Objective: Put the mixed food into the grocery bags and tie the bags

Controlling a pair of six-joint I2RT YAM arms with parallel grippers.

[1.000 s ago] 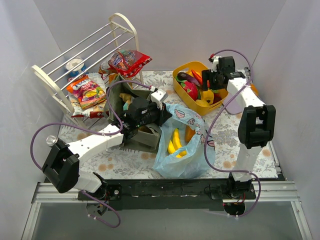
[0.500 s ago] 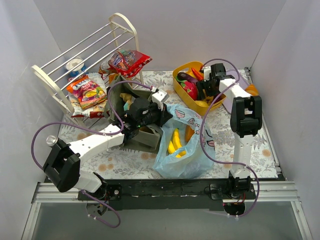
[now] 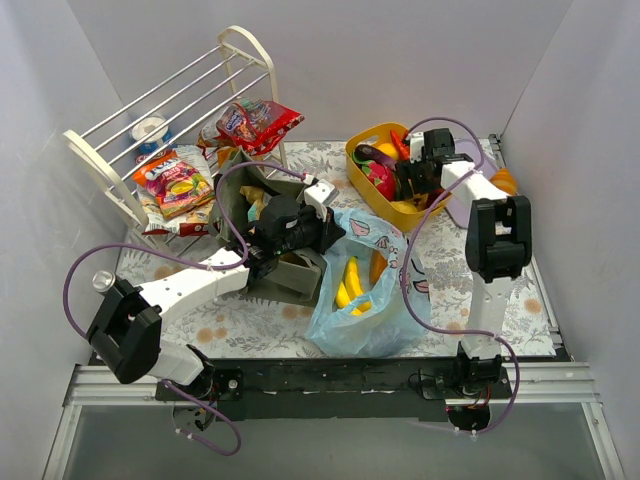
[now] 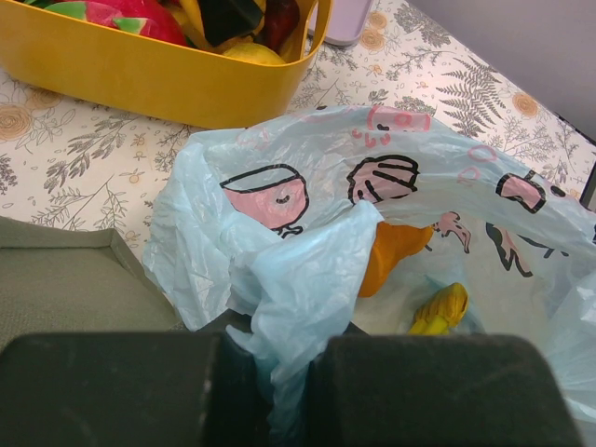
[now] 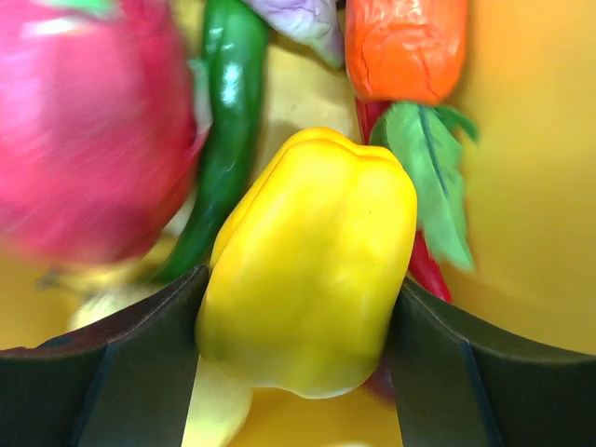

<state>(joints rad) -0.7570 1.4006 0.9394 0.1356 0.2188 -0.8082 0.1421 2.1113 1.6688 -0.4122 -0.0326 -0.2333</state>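
Observation:
My left gripper (image 4: 293,391) is shut on a bunched fold of the light-blue bag's rim (image 4: 289,279), holding the mouth up beside the olive tote (image 3: 295,270); in the top view it sits at the bag's left edge (image 3: 322,228). Inside the blue bag (image 3: 385,300) lie yellow bananas (image 3: 350,283) and an orange piece (image 4: 391,256). My right gripper (image 5: 300,284) is down in the yellow tub (image 3: 362,185), its two fingers pressed against the sides of a yellow pepper (image 5: 312,261). A green chilli (image 5: 223,140), a pink fruit (image 5: 84,130) and an orange piece (image 5: 405,47) lie around it.
A white wire rack (image 3: 150,100) stands at the back left with snack packets (image 3: 178,180) on it and a red one (image 3: 258,122) on top. A lilac object (image 3: 462,210) and an orange-brown croissant (image 3: 505,182) lie right of the tub. Walls close in on three sides.
My right gripper has moved down into the tub and now grips the yellow pepper. The left gripper has kept still, holding the bag.

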